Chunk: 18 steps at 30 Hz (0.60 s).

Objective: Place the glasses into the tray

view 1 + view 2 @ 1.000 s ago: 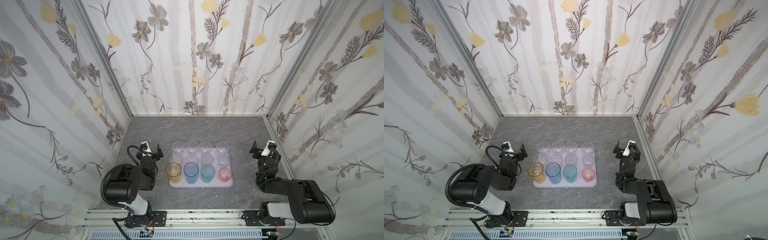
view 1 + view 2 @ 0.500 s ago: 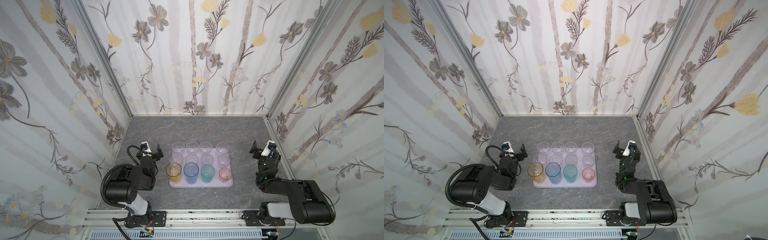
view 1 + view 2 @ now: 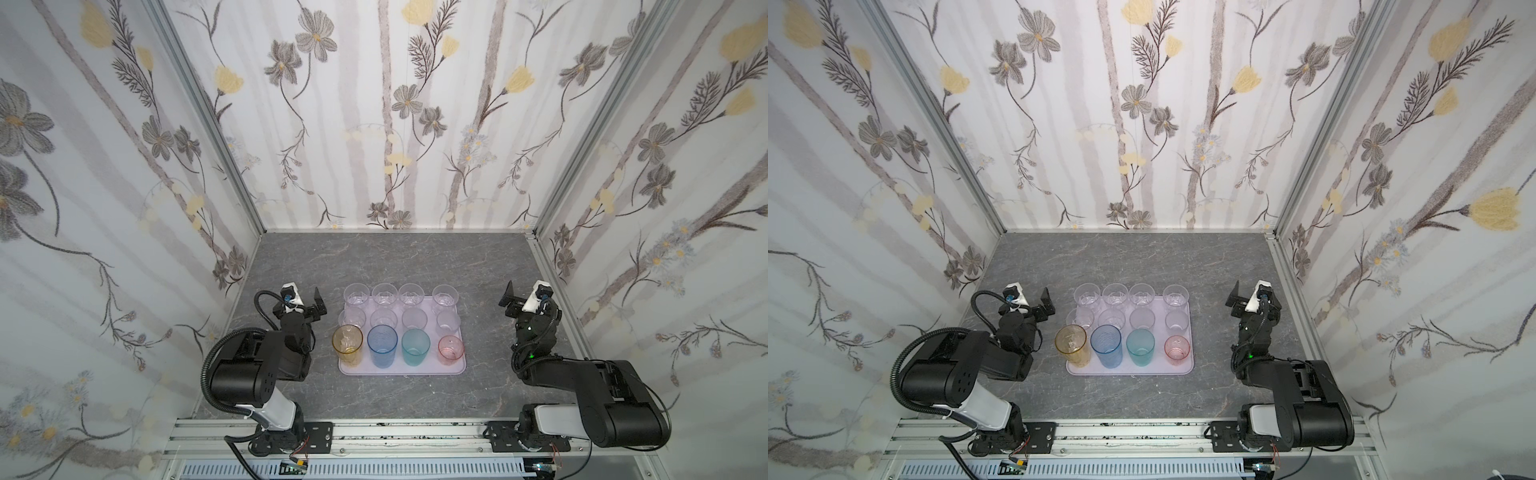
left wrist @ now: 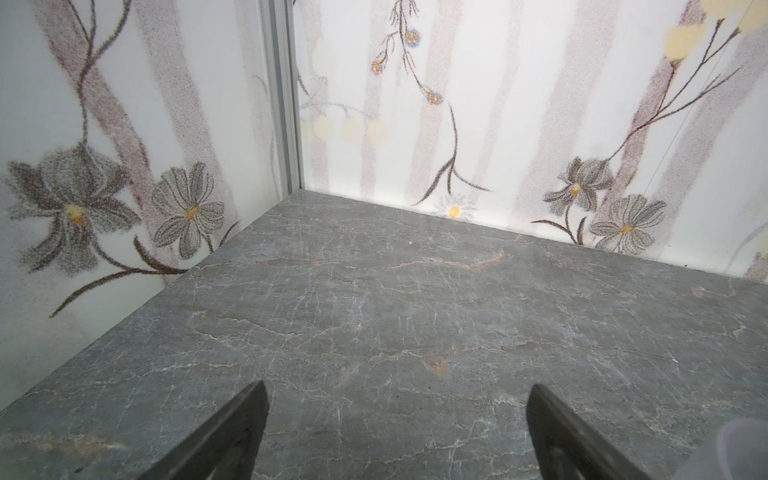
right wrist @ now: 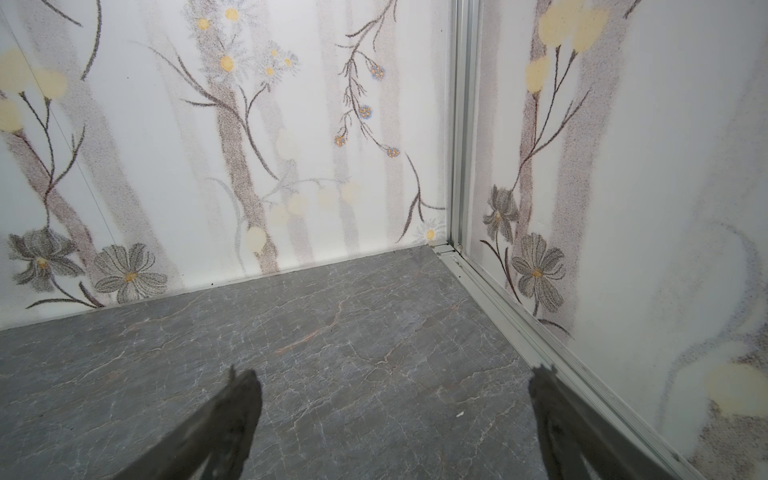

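The pale lilac tray (image 3: 401, 370) (image 3: 1130, 370) lies on the grey table between the arms. Several glasses stand upright on it in three rows. The front row holds an amber glass (image 3: 347, 345), a blue glass (image 3: 382, 345), a teal glass (image 3: 415, 344) and a short pink glass (image 3: 451, 349). Short clear glasses (image 3: 385, 296) fill the two rows behind. My left gripper (image 3: 299, 303) (image 4: 397, 386) hovers left of the tray, open and empty. My right gripper (image 3: 530, 297) (image 5: 395, 372) is right of the tray, open and empty. Both wrist views show only bare table between the fingers.
Flowered walls close in the table on three sides, with metal corner posts (image 4: 282, 104) (image 5: 463, 124). A metal rail (image 5: 540, 332) runs along the right wall's foot near my right gripper. A pale blurred shape (image 4: 744, 449) shows at the left wrist view's edge.
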Tool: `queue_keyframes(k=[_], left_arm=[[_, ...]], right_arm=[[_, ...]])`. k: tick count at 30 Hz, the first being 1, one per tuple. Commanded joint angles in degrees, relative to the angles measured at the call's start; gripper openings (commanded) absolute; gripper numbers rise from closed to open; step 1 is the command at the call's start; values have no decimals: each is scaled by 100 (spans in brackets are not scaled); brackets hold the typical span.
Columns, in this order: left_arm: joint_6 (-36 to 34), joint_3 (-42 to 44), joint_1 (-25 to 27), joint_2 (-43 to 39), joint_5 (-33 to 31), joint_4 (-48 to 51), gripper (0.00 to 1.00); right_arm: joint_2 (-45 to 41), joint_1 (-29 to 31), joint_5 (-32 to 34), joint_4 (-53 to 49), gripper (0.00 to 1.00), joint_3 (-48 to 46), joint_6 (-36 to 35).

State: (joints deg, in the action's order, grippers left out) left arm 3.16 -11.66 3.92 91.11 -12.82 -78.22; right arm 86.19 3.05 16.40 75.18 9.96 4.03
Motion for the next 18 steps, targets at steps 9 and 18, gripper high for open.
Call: queue_keyframes(k=[9,18], left_arm=[[-34,-31,-5,-1,26,-230,100],[-52,-41,-5,3,65,-234,100]], right_arm=[[26,3,-29,200,100,42,-60],[20,14,-15,199,100,46,-69]])
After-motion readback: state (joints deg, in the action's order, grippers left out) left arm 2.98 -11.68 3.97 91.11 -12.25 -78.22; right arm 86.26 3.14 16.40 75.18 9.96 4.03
